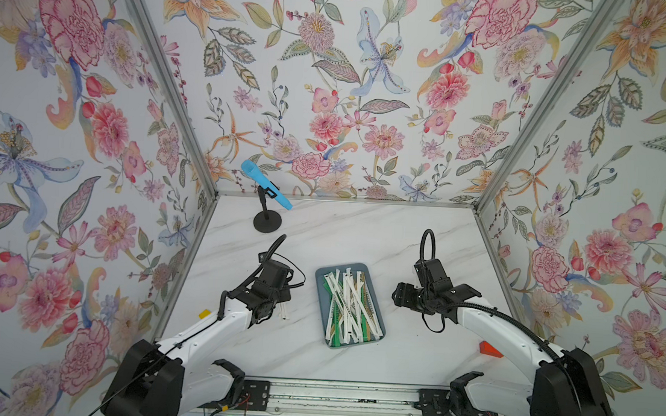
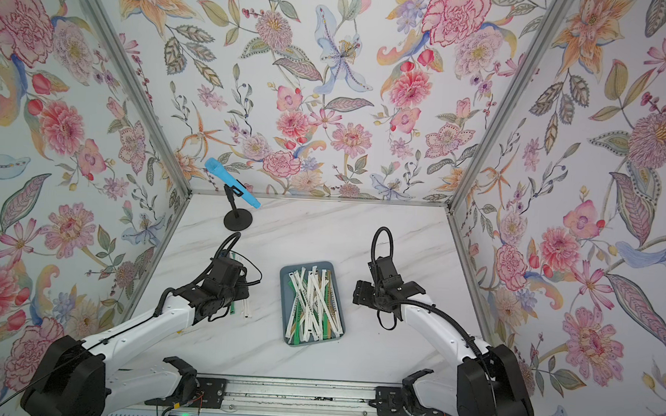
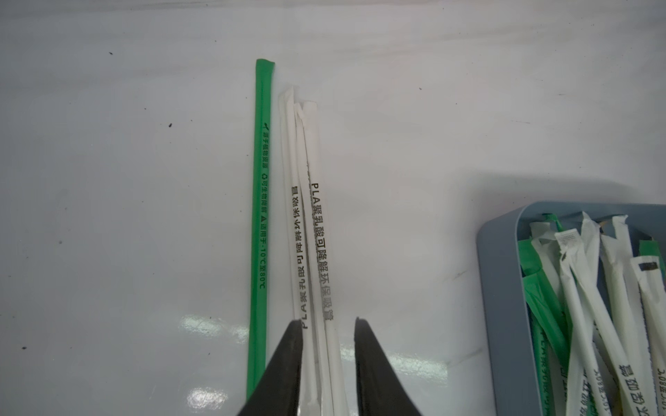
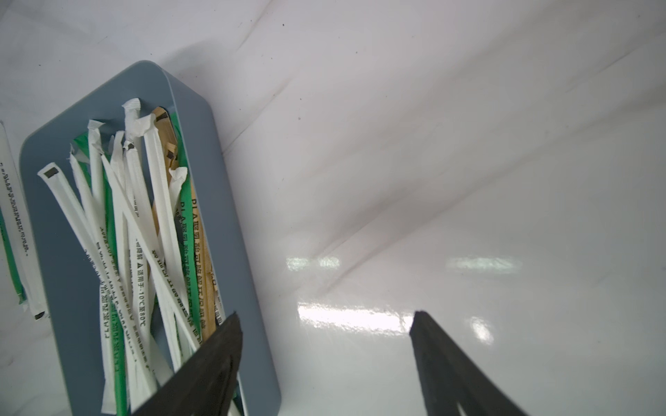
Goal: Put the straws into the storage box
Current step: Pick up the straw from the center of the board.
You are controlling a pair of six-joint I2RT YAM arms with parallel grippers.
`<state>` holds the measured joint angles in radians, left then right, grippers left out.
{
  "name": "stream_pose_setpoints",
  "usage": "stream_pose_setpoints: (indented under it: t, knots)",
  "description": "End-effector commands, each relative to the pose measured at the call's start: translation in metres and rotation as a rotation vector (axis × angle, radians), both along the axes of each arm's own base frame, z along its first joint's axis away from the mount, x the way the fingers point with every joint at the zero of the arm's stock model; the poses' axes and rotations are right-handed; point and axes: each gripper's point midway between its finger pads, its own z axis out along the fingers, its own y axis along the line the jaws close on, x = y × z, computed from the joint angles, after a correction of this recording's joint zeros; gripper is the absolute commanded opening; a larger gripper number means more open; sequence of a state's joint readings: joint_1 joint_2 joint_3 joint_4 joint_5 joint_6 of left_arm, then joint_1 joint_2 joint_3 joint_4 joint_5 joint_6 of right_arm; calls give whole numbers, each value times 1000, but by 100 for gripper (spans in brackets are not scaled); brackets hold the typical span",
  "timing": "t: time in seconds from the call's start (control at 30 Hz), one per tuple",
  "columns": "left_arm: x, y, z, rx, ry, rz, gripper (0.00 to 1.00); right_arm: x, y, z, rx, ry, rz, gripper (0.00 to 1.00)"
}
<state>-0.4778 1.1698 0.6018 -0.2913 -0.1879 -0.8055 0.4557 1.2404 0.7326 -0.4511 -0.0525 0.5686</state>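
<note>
**Left gripper** (image 3: 326, 320): the jaws stand partly apart, low over the table (image 3: 432, 126), straddling three white straws (image 3: 306, 223) that lie side by side. One finger touches the nearest wrapper; a clear gap shows at the other finger. Nothing is pinched, and all three straws lie flat on the surface.

**Right gripper** (image 4: 324, 317): the jaws are spread wide and hold nothing. They sit above bare table just beside the storage box (image 4: 65, 270).

**Items outside the box:** a green straw (image 3: 261, 216) lies just beside the white trio and parallel to it, outside the jaws. All four lie on the table at the left arm's side of the box, near it but not touching. No other loose straws can be made out in either top view, though the left arm hides part of the table.

**Storage box** (image 1: 322, 273): it sits between the two arms. It holds a crossed pile of straws (image 1: 348, 303) in white, green and tan wrappers, all within the rim.

**Assessment:** the task appears mostly done. At least four straws are left to move. The white trio looks next in line, but no lift has begun.
</note>
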Motion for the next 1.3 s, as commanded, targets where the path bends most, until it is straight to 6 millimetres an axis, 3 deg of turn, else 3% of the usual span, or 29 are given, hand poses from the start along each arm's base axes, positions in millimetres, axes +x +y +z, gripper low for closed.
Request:
stream_pose_setpoints:
  t: [0.0, 0.1, 0.33, 0.77, 0.87, 1.07, 1.27]
  knots:
    - [1, -5, 0, 26, 9, -21, 40, -4, -4, -4, -8, 13, -2, 76]
    - [-3, 10, -10, 86, 58, 37, 46, -4, -1, -4, 3, 20, 4, 76]
    - [-19, 42, -34, 62, 92, 94, 48, -4, -6, -3, -4, 5, 0, 76]
    - [-11, 37, -50, 83, 115, 46, 46, -6, -7, -6, -5, 12, -6, 76]
    - [-16, 43, -61, 113, 162, 60, 40, -7, -8, -7, -4, 15, -8, 76]
    - [-21, 41, -77, 108, 190, 47, 38, -6, -10, -7, -6, 15, -12, 76]
    - [-26, 43, -86, 116, 218, 44, 16, -6, -12, -6, -3, 12, -18, 76]
